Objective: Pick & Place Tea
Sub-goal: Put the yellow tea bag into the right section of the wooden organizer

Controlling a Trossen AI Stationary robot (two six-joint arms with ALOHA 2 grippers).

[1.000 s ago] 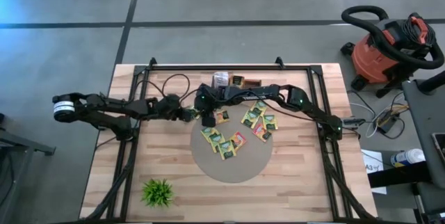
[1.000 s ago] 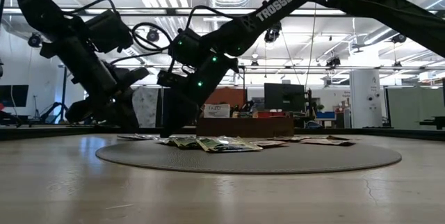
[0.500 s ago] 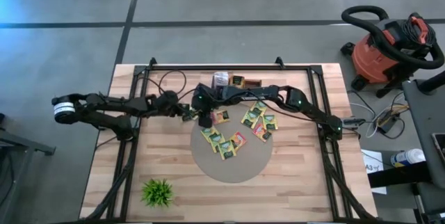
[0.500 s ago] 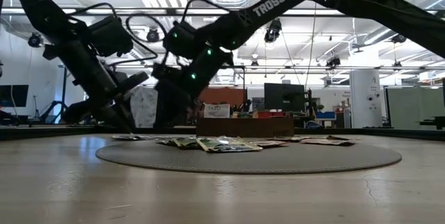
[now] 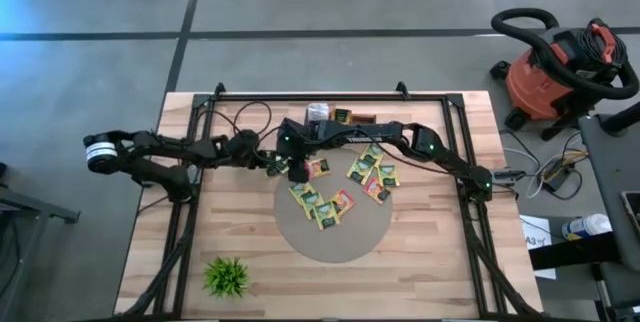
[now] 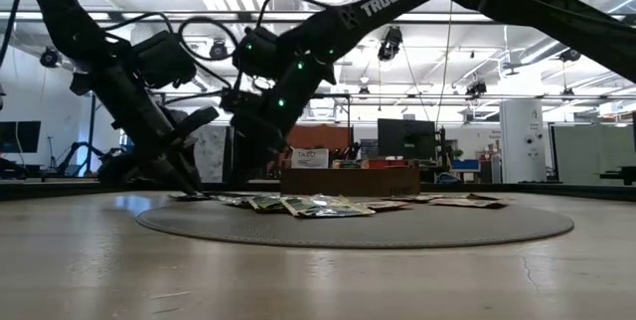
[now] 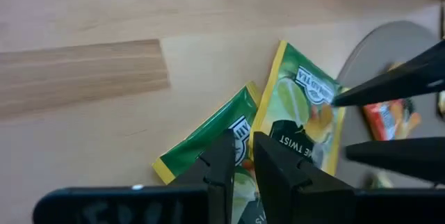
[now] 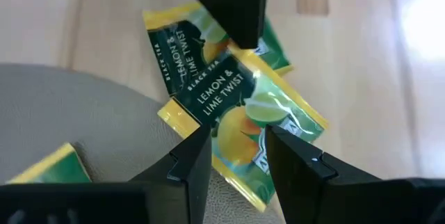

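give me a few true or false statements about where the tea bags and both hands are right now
1. Both hands meet at the round mat's edge. True: left hand, right hand.
2. Two lemon tea bags overlap there, partly off the mat. True.
3. The plant sits on the mat. False: it stands on bare wood near the table's corner.
4. All tea bags are green. False: one on the mat is red.
5. The right hand has lifted a tea bag high. False: it is low over the bags.

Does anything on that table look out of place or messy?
Yes. Two tea sachets lie overlapping on the bare wood, hanging over the edge of the grey round mat, while the others sit on it. Both the left gripper and right gripper hover there.
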